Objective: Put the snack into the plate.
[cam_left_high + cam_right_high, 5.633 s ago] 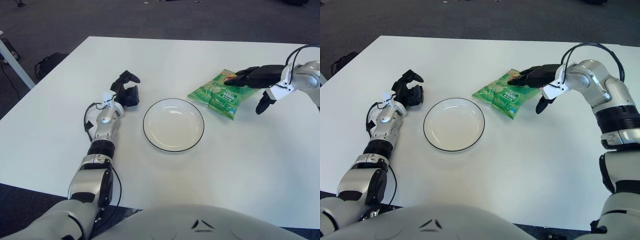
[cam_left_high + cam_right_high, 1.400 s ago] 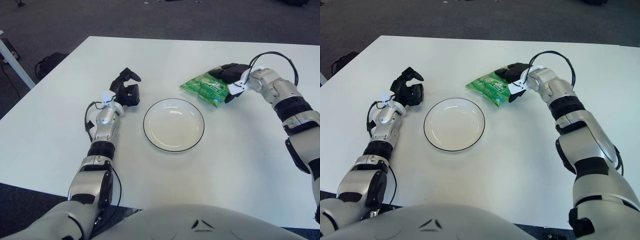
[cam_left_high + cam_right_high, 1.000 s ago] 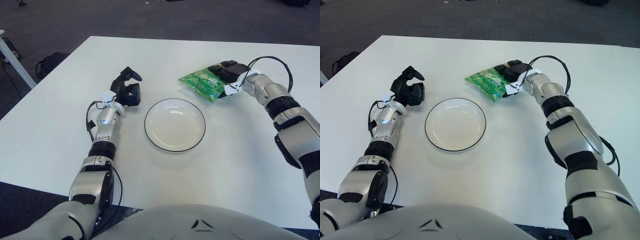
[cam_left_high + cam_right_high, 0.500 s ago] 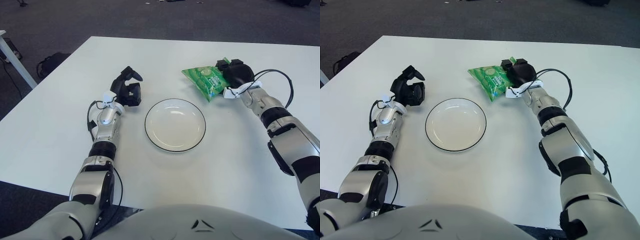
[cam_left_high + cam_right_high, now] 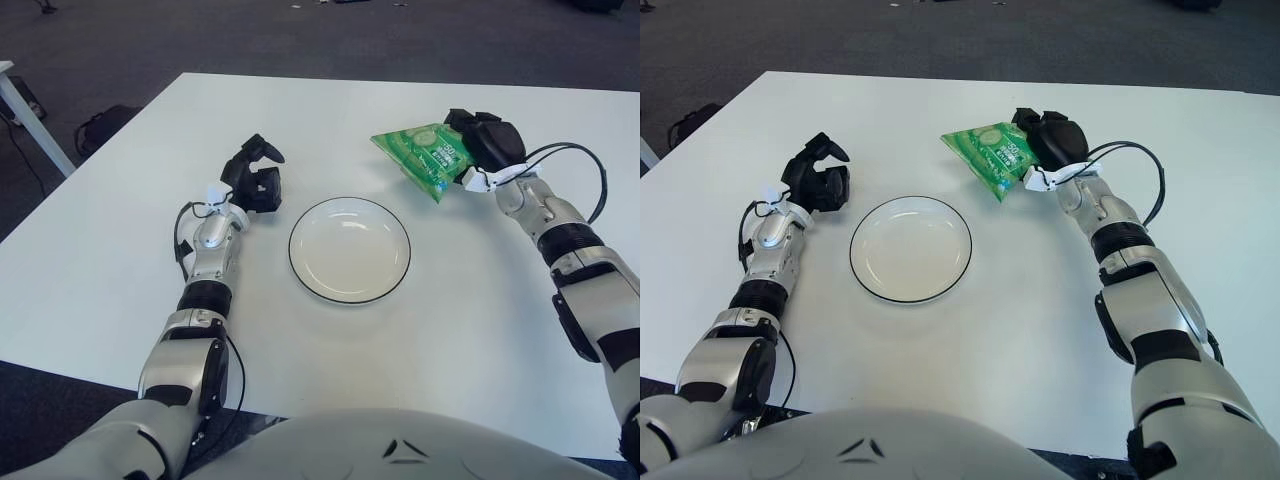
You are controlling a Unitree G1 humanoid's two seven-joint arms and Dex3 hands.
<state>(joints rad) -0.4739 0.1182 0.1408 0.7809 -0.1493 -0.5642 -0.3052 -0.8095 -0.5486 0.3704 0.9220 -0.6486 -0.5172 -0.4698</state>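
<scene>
My right hand (image 5: 482, 145) is shut on the right end of a green snack bag (image 5: 425, 156) and holds it tilted above the white table, up and to the right of the plate. The plate (image 5: 349, 250) is white with a thin black rim and has nothing in it; it sits in the middle of the table. In the right eye view the same bag (image 5: 992, 155) hangs clear of the plate (image 5: 910, 248), with my right hand (image 5: 1050, 138) gripping it. My left hand (image 5: 254, 179) shows left of the plate with its fingers curled, holding nothing.
The white table (image 5: 470, 320) has its far edge at the top and its left corner at the upper left. A dark carpeted floor lies beyond it. A black cable loops from my right forearm (image 5: 590, 185).
My right hand closed on the snack bag, lifted it off the table and tilted it. In the last half second it moved slightly right. The left hand has not moved.
</scene>
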